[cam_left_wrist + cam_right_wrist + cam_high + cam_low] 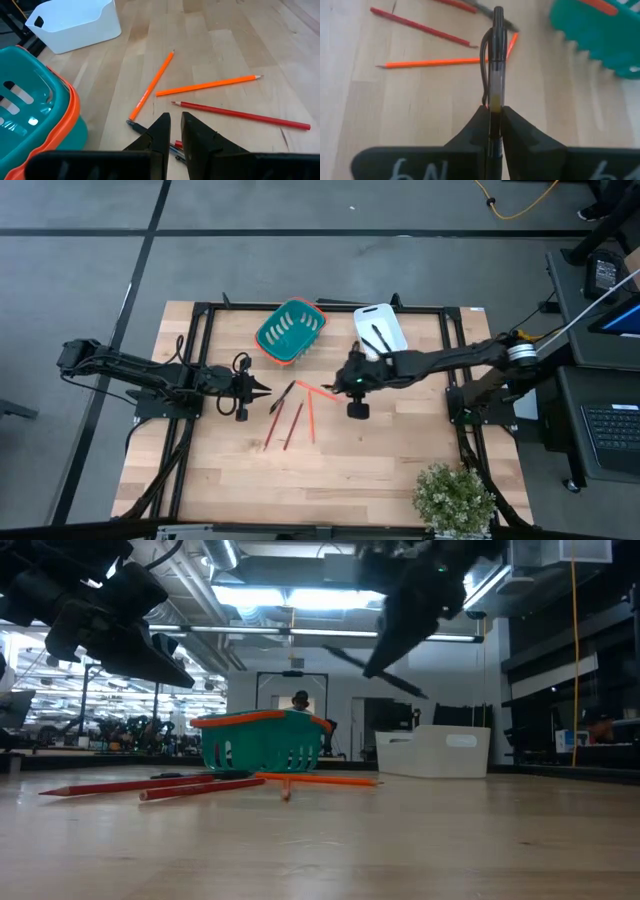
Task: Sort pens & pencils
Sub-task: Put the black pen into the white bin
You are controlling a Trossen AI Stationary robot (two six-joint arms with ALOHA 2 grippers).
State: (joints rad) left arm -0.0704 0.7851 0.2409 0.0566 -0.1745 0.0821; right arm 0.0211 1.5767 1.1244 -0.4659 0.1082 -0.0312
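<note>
My right gripper (345,383) hangs above the table's middle, shut on a black pen (495,60) that also shows in the low view (340,657). Two orange pencils (315,390) (311,420) and two red pencils (270,425) (293,425) lie flat on the wood. Another black pen (283,395) lies beside them. My left gripper (264,390) hovers just left of that pile. Its fingers (162,132) are shut to a thin slit with nothing between them. My right gripper pinches the pen's clear barrel (495,100), just behind the black cap and clip, between its two fingers. The fingers slant down from the table's right side. The pen lies crosswise to them, tilted, and is lifted clear of the table.
A teal basket with an orange rim (290,330) stands at the far middle. To its right, a white bin (392,328) holds two black pens (375,340). A potted plant (455,498) sits at the near right corner. Bare wood lies along the near edge.
</note>
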